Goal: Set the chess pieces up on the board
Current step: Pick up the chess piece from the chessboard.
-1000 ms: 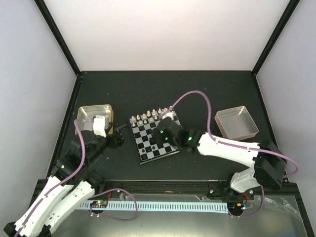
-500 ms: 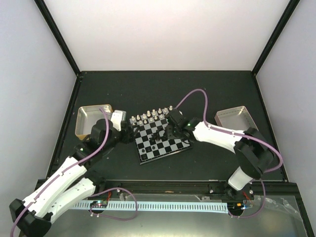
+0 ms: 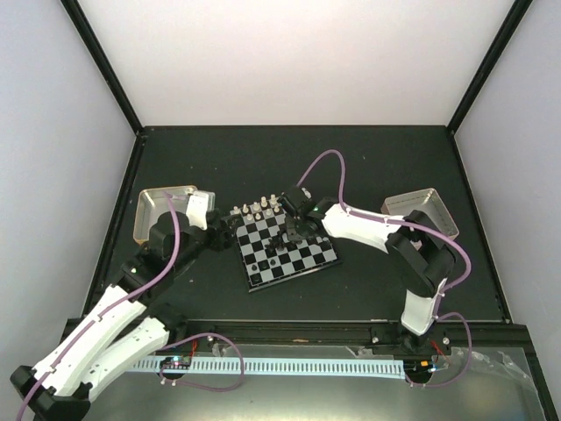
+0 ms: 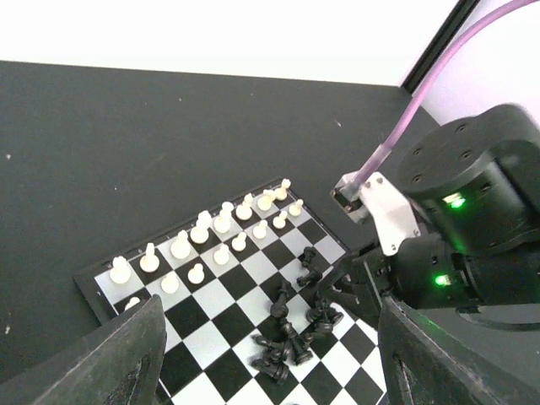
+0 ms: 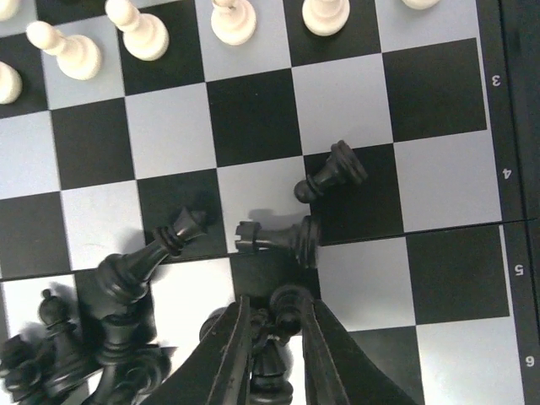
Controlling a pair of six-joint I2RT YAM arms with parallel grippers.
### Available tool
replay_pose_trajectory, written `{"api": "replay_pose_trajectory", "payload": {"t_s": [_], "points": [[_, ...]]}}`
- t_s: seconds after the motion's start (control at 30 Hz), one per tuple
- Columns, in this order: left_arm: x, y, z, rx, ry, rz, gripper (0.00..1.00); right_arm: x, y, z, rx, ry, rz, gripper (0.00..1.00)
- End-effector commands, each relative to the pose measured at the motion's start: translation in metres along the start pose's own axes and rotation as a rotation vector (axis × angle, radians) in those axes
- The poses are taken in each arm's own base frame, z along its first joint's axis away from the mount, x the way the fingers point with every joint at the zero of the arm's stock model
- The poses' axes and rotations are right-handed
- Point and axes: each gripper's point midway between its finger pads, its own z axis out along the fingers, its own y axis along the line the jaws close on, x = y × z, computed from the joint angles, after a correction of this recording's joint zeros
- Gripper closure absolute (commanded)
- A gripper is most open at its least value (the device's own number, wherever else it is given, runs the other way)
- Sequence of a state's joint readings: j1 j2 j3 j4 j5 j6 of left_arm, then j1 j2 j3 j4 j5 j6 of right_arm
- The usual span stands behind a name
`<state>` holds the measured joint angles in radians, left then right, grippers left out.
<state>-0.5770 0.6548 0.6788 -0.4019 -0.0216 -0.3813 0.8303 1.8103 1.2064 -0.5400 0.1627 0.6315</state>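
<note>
The board (image 3: 263, 264) lies mid-table, with white chess pieces (image 3: 259, 210) standing in two rows along its far edge. Several black chess pieces (image 3: 282, 243) lie toppled in a heap near its middle. My right gripper (image 3: 294, 233) is down in that heap. In the right wrist view my right gripper (image 5: 274, 314) has its fingers (image 5: 325, 346) pressed on a black piece (image 5: 291, 304). A fallen rook (image 5: 278, 236) and pawn (image 5: 333, 173) lie just beyond. My left gripper (image 3: 223, 233) hovers at the board's left edge, open. Its wrist view shows the heap (image 4: 291, 337) between the spread jaws of my left gripper (image 4: 270, 342).
A shallow metal tray (image 3: 156, 207) sits left of the board behind my left arm. A second tray (image 3: 422, 209) sits to the right. A purple cable (image 3: 320, 167) loops above my right wrist. Black posts mark the table's back corners.
My right gripper moved toward the board's middle and narrowed onto a black piece. My left gripper shifted slightly to the board's left edge.
</note>
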Motion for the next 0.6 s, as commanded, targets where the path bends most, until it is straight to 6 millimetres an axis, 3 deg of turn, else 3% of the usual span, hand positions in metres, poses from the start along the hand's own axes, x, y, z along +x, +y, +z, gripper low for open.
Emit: {"api": "replay_pose_trajectory", "payload": {"t_s": [0.0, 0.23, 0.4, 0.47, 0.57], "points": [[-0.018, 0.001, -0.011, -0.025, -0.043, 0.037, 0.30, -0.006, -0.007, 0.002, 0.061, -0.009, -0.006, 0.83], [-0.021, 0.001, -0.011, -0.028, -0.048, 0.045, 0.30, -0.008, -0.009, 0.011, 0.104, 0.012, -0.019, 0.84], [-0.022, 0.001, -0.012, -0.032, -0.052, 0.046, 0.31, -0.007, -0.008, 0.013, 0.114, 0.037, -0.024, 0.96], [-0.022, 0.002, -0.013, -0.037, -0.053, 0.046, 0.31, -0.009, -0.008, 0.010, 0.108, 0.032, -0.015, 0.95], [-0.021, 0.002, -0.013, -0.036, -0.052, 0.042, 0.31, -0.008, -0.009, 0.010, 0.117, 0.033, -0.013, 0.86]]}}
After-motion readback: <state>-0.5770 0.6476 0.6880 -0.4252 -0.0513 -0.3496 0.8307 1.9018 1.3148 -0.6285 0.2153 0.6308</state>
